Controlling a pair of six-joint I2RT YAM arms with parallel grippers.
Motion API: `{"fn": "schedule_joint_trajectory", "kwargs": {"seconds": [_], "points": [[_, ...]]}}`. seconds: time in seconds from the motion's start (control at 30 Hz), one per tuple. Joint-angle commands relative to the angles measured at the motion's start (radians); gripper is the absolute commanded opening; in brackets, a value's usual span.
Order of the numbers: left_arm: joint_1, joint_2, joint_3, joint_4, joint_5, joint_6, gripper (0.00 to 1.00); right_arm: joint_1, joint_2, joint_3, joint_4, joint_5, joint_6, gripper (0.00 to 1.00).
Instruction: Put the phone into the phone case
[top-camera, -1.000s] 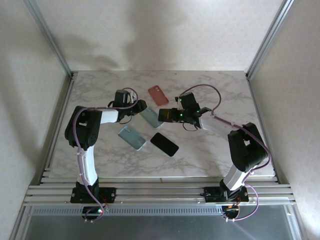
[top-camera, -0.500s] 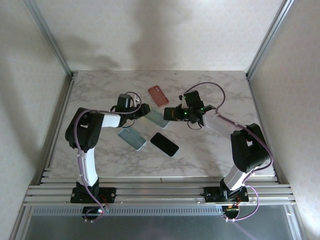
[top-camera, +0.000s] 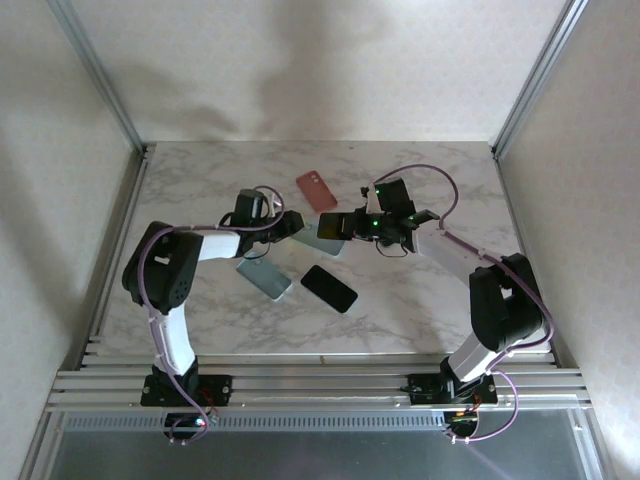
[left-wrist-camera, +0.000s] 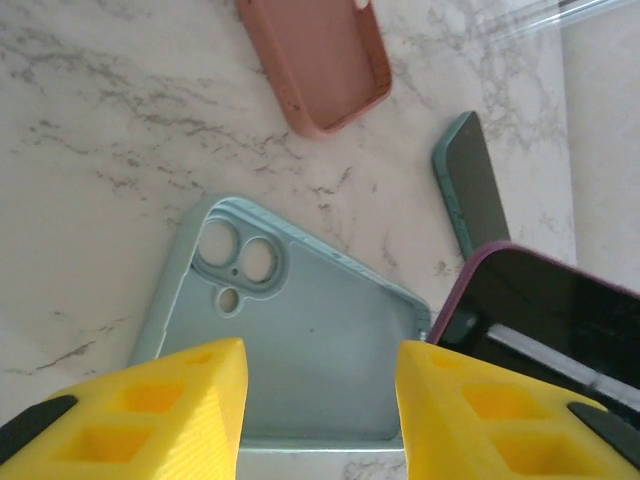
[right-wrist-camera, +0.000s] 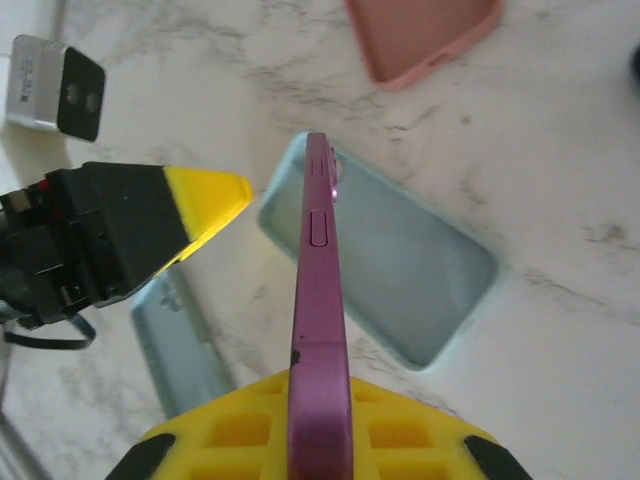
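A light teal phone case (left-wrist-camera: 310, 340) lies open side up on the marble, camera cut-outs at its far left. My left gripper (left-wrist-camera: 320, 350) is open, its yellow fingers reaching over the case's near end, with the case floor showing between them. In the top view that left gripper (top-camera: 290, 224) sits at the left end of the case (top-camera: 318, 240). My right gripper (right-wrist-camera: 320, 400) is shut on a purple phone (right-wrist-camera: 318, 260), held on edge above the case (right-wrist-camera: 400, 260). The phone's dark screen (left-wrist-camera: 540, 310) hangs at the case's right corner.
A pink case (top-camera: 316, 190) lies behind the work spot. A pale blue case (top-camera: 264, 275) and a black phone (top-camera: 329, 288) lie in front of it. A dark phone with a teal rim (left-wrist-camera: 470, 185) lies past the teal case.
My left gripper has moved right and the teal case has slid right along with it. The right gripper with the purple phone has risen slightly.
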Motion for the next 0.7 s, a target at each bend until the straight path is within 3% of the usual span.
{"fn": "schedule_joint_trajectory", "kwargs": {"seconds": [0.0, 0.27, 0.67], "points": [[0.032, -0.051, -0.004, -0.014, 0.002, 0.011, 0.43, -0.003, -0.007, -0.026, 0.12, -0.109, 0.101, 0.0], [0.111, 0.017, 0.051, 0.037, 0.016, -0.005, 0.42, -0.003, 0.121, -0.017, 0.288, -0.214, 0.255, 0.0], [0.114, 0.131, 0.115, 0.125, 0.044, 0.021, 0.42, -0.003, 0.228, 0.002, 0.389, -0.249, 0.375, 0.0]]}}
